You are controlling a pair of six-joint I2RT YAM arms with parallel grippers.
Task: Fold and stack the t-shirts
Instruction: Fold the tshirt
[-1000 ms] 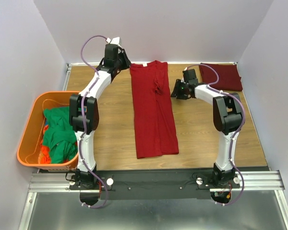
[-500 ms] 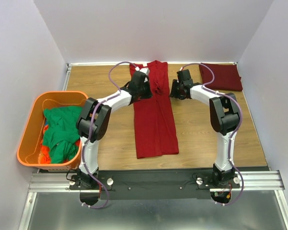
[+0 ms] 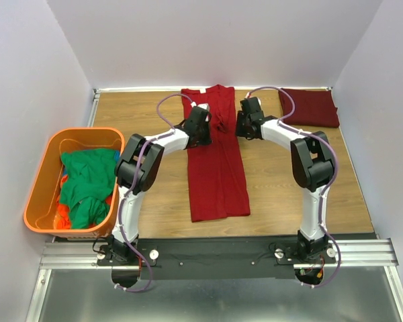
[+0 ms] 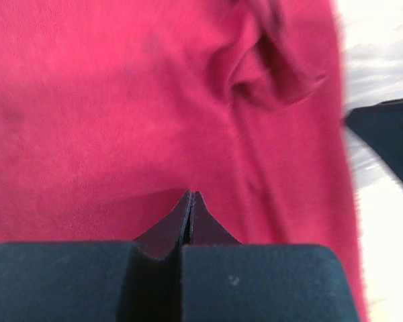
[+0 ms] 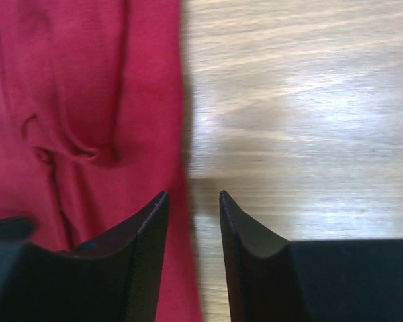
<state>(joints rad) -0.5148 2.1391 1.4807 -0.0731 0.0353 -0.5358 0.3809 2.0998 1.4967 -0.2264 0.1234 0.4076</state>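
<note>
My left jaws are clenched tip to tip on the upper middle of the bright red t-shirt (image 3: 218, 176), which lies as a long strip on the wooden surface (image 3: 154, 194). My right jaws are released, straddling its right edge. The folded maroon t-shirt (image 3: 309, 107) lies in the far right corner.

Left fingers (image 4: 171, 227) moved onto red t-shirt (image 3: 215, 174); right fingers (image 5: 148, 235) neared edge.

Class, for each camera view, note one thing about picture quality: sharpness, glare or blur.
Top view: evenly lit, sharp, only soft shadows. Left wrist view: the red shirt looks soft, the table beside it washed out white. Right wrist view: a bright glare patch on the table.
</note>
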